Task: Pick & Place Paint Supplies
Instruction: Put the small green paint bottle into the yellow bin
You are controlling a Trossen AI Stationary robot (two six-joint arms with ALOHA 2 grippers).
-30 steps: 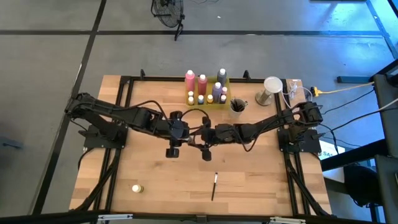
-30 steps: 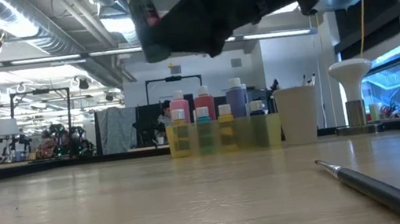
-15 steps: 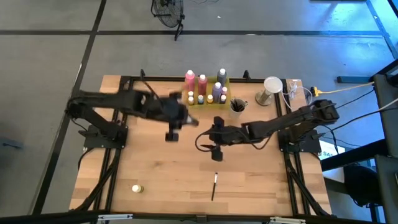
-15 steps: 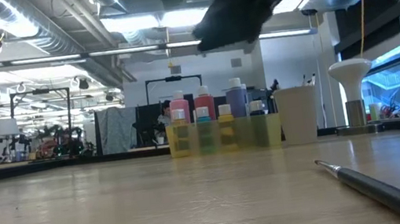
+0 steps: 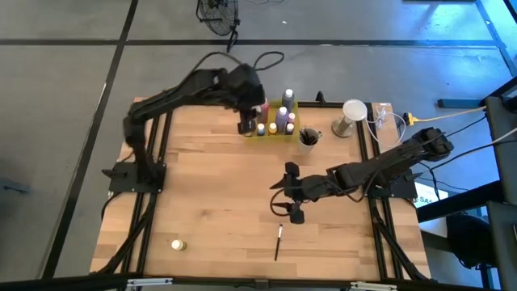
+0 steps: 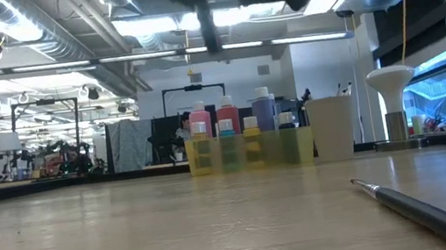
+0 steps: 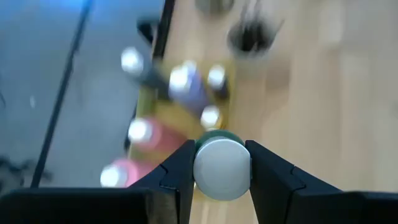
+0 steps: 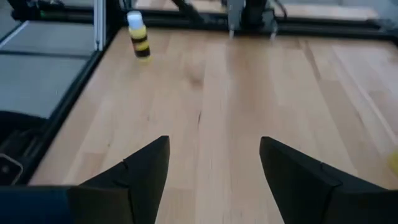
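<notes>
Wooden tabletop (image 5: 210, 194) filled the centre of the high view. My left gripper (image 7: 221, 174) was clamped on a white-capped bottle (image 7: 221, 169) over the yellow tray (image 5: 275, 131), upper centre; I judged lowering next. My right gripper (image 5: 292, 194) hung spread empty above the paintbrush (image 5: 279, 240), lower centre.

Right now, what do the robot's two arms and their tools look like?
Both arms are dark, jointed, slim segments on black bases bolted to the table's black frame. A thin black cable loops above the left arm. The left tool has two dark flat fingers with stepped edges; the right tool has two broad, dark, wedge-shaped fingers.
</notes>
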